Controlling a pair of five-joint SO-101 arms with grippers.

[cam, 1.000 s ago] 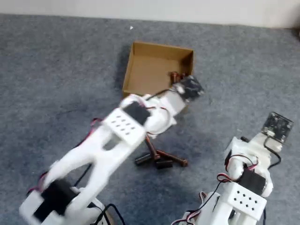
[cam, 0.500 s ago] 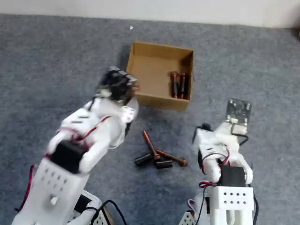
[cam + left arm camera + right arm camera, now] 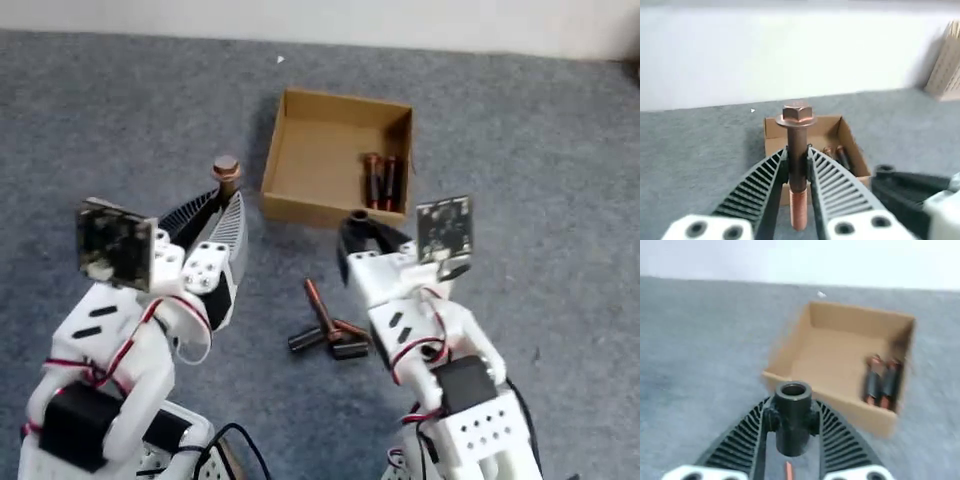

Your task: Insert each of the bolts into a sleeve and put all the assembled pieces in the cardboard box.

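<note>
1. Jaws of the left gripper (image 3: 796,154) clamp the shank of a copper-coloured hex-head bolt (image 3: 798,116), held upright with its head up. Those of the right gripper (image 3: 792,412) pinch a short black cylindrical sleeve (image 3: 792,432), bore upward.
2. A second ago the left arm stretched over the open brown cardboard box (image 3: 330,212). It has since lifted and swung left over the grey carpeted table (image 3: 120,120), while the right arm has swung forward to the box's near wall.
3. Two assembled pieces (image 3: 380,180) lie side by side against the box's right wall.
4. Loose bolts and sleeves (image 3: 332,330) lie heaped between the arms.
5. With one part in each gripper, mating them looks like the next step.
</note>
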